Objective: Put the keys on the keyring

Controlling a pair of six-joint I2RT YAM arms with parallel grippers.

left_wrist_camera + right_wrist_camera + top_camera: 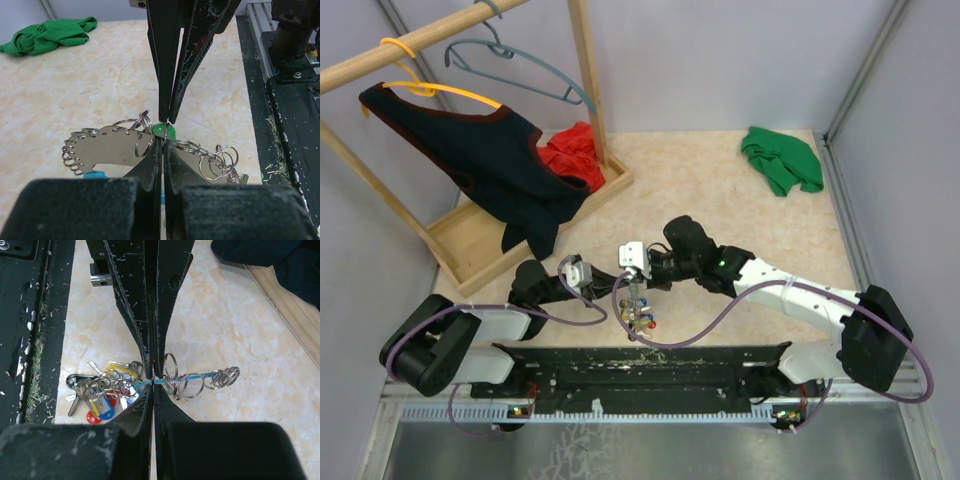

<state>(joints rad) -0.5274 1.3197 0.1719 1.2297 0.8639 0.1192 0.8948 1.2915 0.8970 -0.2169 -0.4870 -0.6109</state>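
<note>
- I am watching the left gripper (163, 145) with its fingers pressed together, pinching the top edge of the keyring (107, 147).
- I am seeing the right gripper (152, 387) coming in from the opposite side, its fingers also pressed together and its tips almost touching the left gripper's tips.
- I am not able to tell whether the right gripper is nipping the keyring itself or one of the small rings on it.
- The keyring is hanging between the two grippers, just above the table (75, 85) near its front edge, with small silver rings (222, 376) trailing along it.
- The green key (169, 131) is showing just behind the point where the tips meet.
- A bunch of keys with yellow, red and blue tags (100, 400) is dangling at one end of the keyring.
- A green cloth (780, 160) is lying at the far side of the table, well apart from the grippers.
</note>
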